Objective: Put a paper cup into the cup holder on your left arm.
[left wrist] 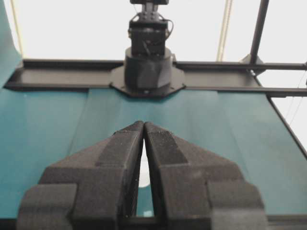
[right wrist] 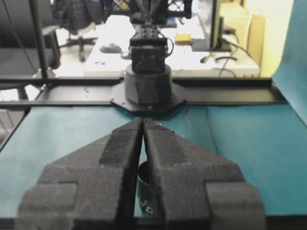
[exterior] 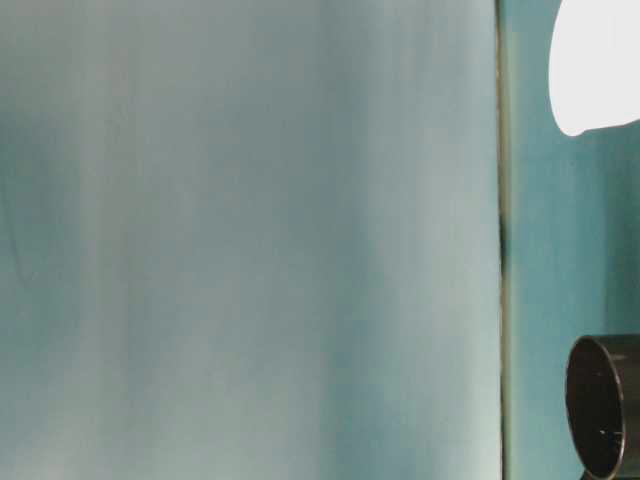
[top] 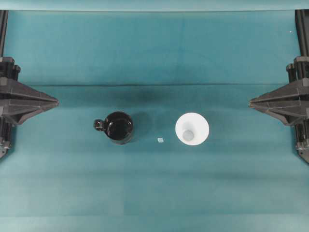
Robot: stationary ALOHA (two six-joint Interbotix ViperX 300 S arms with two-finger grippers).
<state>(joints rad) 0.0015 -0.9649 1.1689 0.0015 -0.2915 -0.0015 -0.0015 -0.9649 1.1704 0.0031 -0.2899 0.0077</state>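
Note:
The white paper cup [top: 192, 128] stands upright, mouth up, right of the table's middle. The cup holder, a glossy black mug [top: 119, 127], stands to its left with its handle [top: 99, 124] pointing left. My left gripper [top: 56, 102] is shut and empty at the left edge, well apart from the mug. At the right edge my right gripper [top: 251, 102] is shut and empty too. In the left wrist view a sliver of the cup [left wrist: 143, 173] shows behind the closed fingers [left wrist: 122, 143]. The right wrist view shows part of the mug [right wrist: 144, 187] the same way.
A tiny pale scrap [top: 161, 140] lies between mug and cup. A teal cloth [top: 154, 188] covers the table, with a fold line across the back. The opposite arm's base [left wrist: 147, 72] stands on a black rail. In the table-level view, the cup [exterior: 598, 60] and mug [exterior: 605, 405] are at the right edge.

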